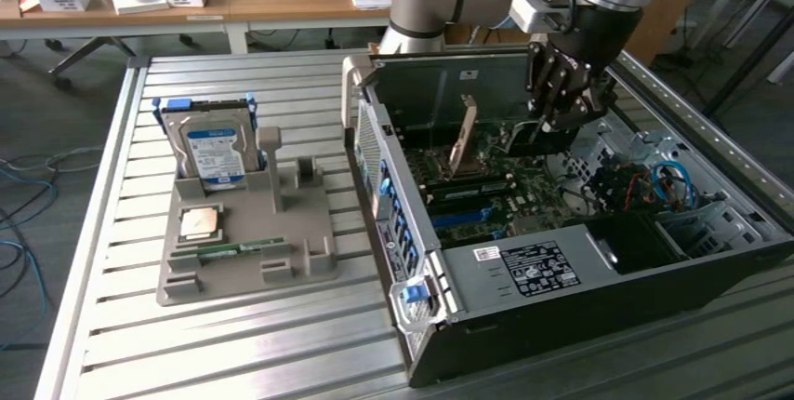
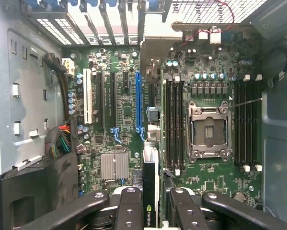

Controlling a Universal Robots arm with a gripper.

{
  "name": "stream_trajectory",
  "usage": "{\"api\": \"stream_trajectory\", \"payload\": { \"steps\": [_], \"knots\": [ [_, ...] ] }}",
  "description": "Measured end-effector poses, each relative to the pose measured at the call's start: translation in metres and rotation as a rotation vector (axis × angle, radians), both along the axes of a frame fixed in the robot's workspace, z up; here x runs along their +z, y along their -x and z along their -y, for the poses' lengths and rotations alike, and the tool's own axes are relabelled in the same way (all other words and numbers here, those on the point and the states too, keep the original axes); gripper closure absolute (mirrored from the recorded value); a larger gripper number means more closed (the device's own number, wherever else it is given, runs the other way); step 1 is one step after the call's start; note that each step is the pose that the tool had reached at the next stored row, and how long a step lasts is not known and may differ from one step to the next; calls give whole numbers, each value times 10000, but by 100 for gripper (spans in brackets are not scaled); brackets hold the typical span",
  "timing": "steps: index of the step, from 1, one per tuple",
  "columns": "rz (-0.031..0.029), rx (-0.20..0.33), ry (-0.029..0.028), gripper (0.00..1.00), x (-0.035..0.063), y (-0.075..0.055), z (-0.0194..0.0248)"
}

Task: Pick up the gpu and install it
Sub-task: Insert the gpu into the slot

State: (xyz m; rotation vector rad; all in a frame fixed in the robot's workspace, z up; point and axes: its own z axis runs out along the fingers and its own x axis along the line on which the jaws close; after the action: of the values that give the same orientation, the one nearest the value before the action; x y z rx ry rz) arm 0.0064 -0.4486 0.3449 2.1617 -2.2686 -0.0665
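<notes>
My hand [image 2: 153, 211] is clamped on the thin dark-green gpu card [image 2: 151, 167], edge-on. Its long axis parallels the blue motherboard slot [image 2: 138, 96] just beside.

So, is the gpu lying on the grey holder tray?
No, the gpu is in the pincer, over the motherboard inside the case.

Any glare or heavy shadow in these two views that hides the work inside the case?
Exterior view: even room light, soft sheen on the metal table, the computer case interior shaded yet legible. Wrist view: motherboard evenly lit, no glare; the gripper and the gpu it holds sit dark.
</notes>
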Motion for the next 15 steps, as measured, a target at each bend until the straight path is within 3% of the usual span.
{"api": "stream_trajectory", "payload": {
  "steps": [15],
  "knots": [
    [0,0,0,73,-103,2,0]
  ]
}}
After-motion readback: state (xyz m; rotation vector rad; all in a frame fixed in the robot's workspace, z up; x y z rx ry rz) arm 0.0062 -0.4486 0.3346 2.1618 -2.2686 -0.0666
